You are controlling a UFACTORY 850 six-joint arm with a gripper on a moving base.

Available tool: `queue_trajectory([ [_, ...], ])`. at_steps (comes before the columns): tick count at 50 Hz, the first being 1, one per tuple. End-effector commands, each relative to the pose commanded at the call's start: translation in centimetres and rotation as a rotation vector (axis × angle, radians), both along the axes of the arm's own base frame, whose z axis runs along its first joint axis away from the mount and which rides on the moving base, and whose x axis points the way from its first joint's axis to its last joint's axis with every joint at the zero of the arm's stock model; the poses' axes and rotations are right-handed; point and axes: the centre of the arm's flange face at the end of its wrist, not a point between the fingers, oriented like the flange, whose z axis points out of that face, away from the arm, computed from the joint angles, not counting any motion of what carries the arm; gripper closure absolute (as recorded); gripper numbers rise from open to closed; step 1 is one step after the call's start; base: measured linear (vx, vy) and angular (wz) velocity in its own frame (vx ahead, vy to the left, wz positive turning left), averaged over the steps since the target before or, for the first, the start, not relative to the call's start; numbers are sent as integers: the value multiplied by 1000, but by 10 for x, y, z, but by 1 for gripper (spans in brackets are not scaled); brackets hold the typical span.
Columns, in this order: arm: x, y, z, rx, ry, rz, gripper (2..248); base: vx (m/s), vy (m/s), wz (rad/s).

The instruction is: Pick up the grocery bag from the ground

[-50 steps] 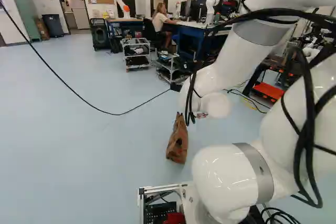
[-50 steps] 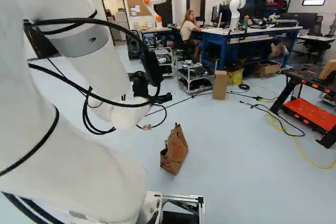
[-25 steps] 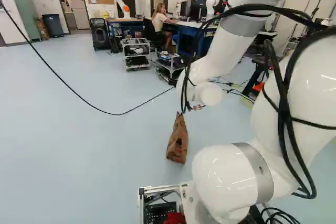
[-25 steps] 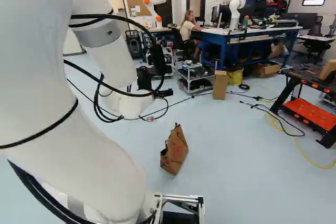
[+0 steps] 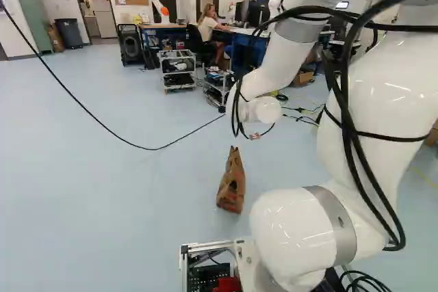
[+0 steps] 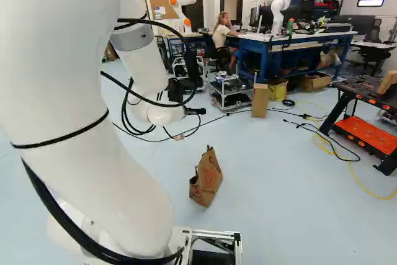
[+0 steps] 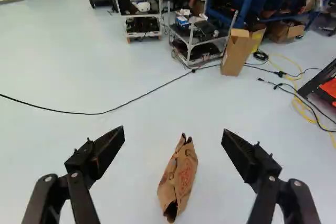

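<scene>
1. The brown paper grocery bag (image 6: 209,178) is on the pale floor (image 6: 279,197). In the right base view it is a little below the middle of the frame; in the left base view it is also below the middle, beside the white lower arm.
2. The hand (image 6: 198,111) is in the air, near the centre of the right base view. In the wrist view, the two fingers of the hand (image 7: 173,130) stand wide apart, and they have hold of nothing.
3. Seen from the wrist, the bag appears in the gap between these fingers, but it is below them and touches neither one.
4. The bag has a dark opening, visible at its lower left in the right base view.
5. A black cable (image 5: 140,147) runs across the floor, beyond the bag.
6. A cardboard box (image 6: 260,100) stands upright beside a metal cart (image 6: 231,96), right of centre in the upper half of the right base view.
7. Behind them, the blue counter (image 6: 267,44) carries another robot (image 6: 279,5).
</scene>
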Motion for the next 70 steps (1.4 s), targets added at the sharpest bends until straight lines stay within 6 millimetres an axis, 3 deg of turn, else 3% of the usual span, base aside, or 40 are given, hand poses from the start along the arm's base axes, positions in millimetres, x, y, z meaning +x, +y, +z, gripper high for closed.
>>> queue_trajectory([
  [31, 44, 0, -24, 2, 288, 1, 3, 0, 0, 0],
  [53, 78, 0, -61, 3, 522, 1, 3, 0, 0, 0],
  [70, 114, 0, -86, 3, 558, 1, 3, 0, 0, 0],
])
